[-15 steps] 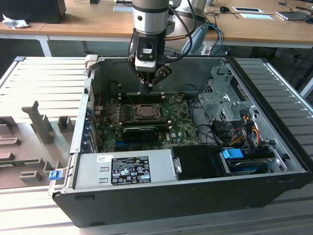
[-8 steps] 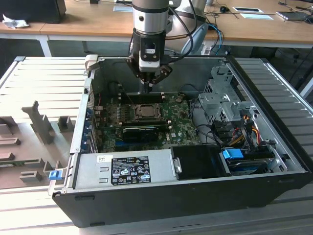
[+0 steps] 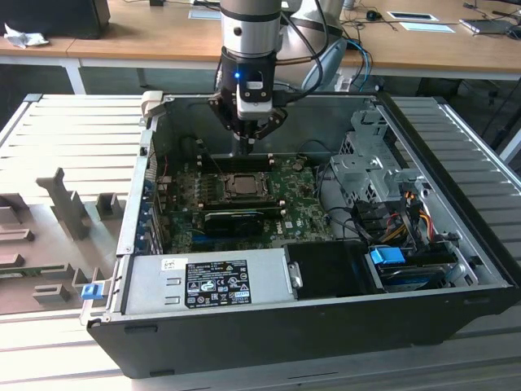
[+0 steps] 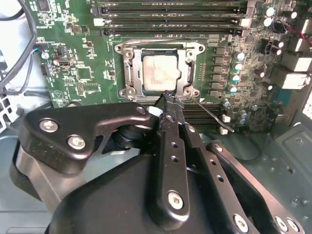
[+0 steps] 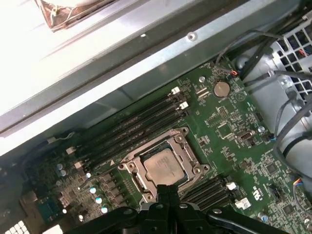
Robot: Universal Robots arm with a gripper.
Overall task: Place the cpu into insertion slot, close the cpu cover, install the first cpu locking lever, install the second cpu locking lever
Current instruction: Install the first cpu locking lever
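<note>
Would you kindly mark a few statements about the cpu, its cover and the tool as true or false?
1. The cpu lies in the insertion slot. True.
2. The tool grips the cpu. False: its fingers are shut at the socket's edge, and the cpu lies apart from them.
3. The cpu cover is folded down around the cpu. True.
4. A panel covers the computer case. False: it is open, with the motherboard exposed.
</note>
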